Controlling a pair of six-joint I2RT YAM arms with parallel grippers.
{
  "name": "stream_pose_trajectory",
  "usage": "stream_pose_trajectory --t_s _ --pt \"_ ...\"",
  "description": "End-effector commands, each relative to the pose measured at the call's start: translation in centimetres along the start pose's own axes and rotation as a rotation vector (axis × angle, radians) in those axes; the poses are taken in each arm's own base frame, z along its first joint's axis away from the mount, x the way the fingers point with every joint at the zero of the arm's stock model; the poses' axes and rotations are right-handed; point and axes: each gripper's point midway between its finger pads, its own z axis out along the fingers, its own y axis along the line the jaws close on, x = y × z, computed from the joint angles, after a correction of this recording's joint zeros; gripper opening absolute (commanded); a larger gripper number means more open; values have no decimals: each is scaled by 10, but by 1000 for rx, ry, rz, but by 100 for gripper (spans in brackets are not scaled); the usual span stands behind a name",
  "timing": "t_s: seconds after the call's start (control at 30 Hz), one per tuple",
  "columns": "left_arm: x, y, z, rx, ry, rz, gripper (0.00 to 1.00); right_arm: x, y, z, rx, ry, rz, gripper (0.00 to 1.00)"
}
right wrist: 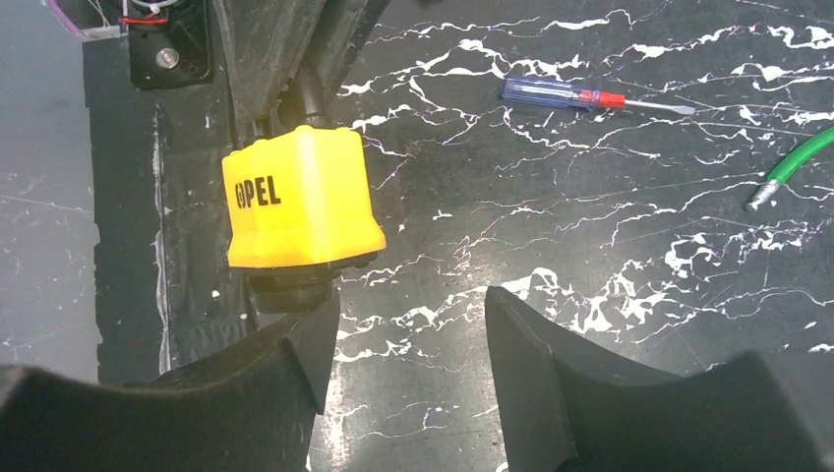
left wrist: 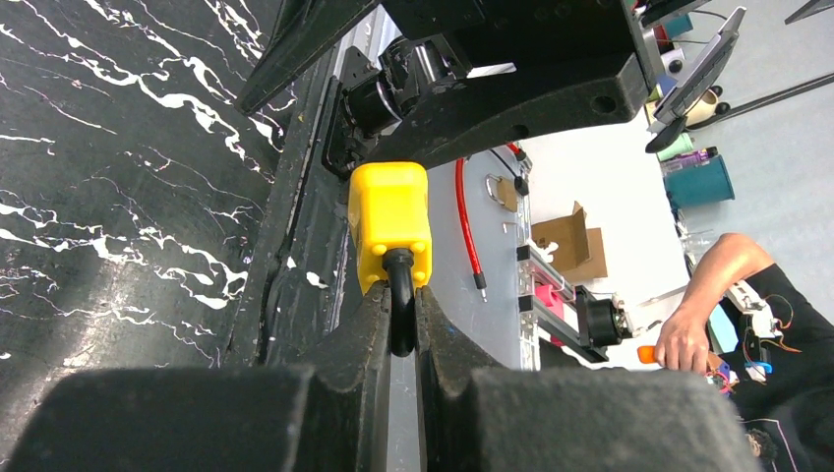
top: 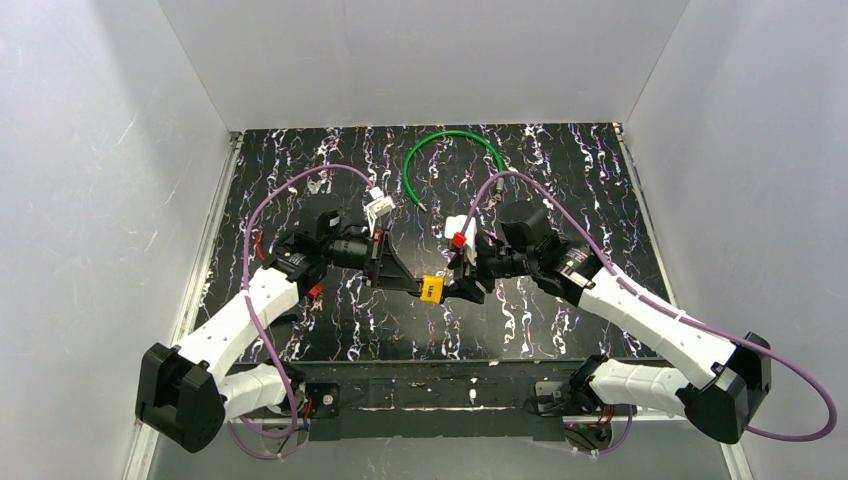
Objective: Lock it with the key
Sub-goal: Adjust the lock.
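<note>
The lock [top: 432, 289] is a yellow padlock held above the black marbled mat, between my two arms. In the left wrist view my left gripper [left wrist: 400, 300] is shut on its dark shackle [left wrist: 400, 324], with the yellow body [left wrist: 389, 218] sticking out past the fingertips. In the right wrist view the lock [right wrist: 300, 202] shows black lettering on its face. My right gripper [right wrist: 408, 339] is open and empty. Its left fingertip [right wrist: 305, 344] sits right under the lock's dark bottom end. The key's dark head sticks out of the lock's bottom end.
A blue-handled screwdriver [right wrist: 580, 96] lies on the mat beyond the right gripper. A green cable [top: 450, 150] curves at the back of the mat, its end showing in the right wrist view [right wrist: 787, 175]. White walls enclose the mat on three sides.
</note>
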Motion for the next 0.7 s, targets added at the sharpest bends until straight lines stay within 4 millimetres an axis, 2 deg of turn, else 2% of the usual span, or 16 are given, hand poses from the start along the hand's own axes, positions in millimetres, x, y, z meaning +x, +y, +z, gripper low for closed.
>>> stream_pose_trajectory --t_s 0.0,0.3,0.53,0.67 --pt "4 -13 2 57 21 35 0 -47 -9 -3 31 -166 -27 64" --pt "9 -7 13 42 44 27 0 -70 -10 6 -14 -229 20 63" --pt "7 14 19 -39 24 -7 0 -85 -14 13 -17 -276 121 63" --pt "6 23 23 -73 18 -28 0 -102 -18 15 -19 -340 205 62"
